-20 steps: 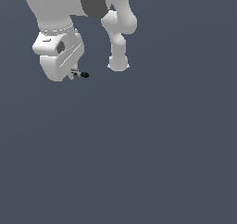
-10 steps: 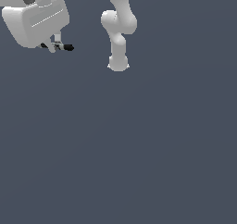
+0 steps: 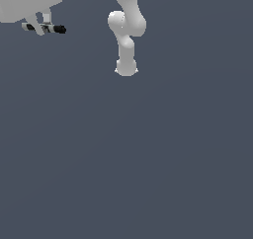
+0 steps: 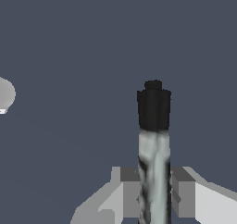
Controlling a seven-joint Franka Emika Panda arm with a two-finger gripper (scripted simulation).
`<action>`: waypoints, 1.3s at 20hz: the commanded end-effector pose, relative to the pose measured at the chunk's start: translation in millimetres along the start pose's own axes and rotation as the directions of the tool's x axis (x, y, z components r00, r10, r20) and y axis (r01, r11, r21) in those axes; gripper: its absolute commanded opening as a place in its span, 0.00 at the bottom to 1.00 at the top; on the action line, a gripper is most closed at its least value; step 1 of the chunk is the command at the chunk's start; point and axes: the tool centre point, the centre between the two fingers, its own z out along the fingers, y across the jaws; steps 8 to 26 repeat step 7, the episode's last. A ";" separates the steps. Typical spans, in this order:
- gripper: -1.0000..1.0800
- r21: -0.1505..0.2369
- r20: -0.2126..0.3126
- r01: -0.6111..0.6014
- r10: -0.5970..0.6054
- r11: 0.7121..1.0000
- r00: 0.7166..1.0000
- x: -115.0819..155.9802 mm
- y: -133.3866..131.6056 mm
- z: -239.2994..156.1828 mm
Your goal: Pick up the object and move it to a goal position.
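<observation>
At about ten o'clock in the exterior view, the gripper [image 3: 43, 23] is clamped on the object [image 3: 45, 28], a short black-tipped stick held crosswise, clear of the grey floor [image 3: 148, 159]. To carry it well, I'd keep the squeeze steady and move smoothly, since the stick could twist between the fingers [image 4: 185, 195].

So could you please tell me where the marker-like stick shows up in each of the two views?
Exterior view: the stick lies near the top of the exterior view's left, crosswise under the pincer.
Wrist view: the stick runs lengthwise between the pincer's fingers, black cap pointing away from the camera.
Shared landmark: the arm's white base, on the floor in both.
</observation>
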 end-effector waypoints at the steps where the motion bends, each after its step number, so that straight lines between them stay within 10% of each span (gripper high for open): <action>1: 0.00 0.001 0.000 0.000 0.000 1.000 1.000 -2.2 0.5 -7.0; 26: 0.00 0.001 0.000 -0.001 0.001 1.000 1.000 -4.1 1.1 -12.7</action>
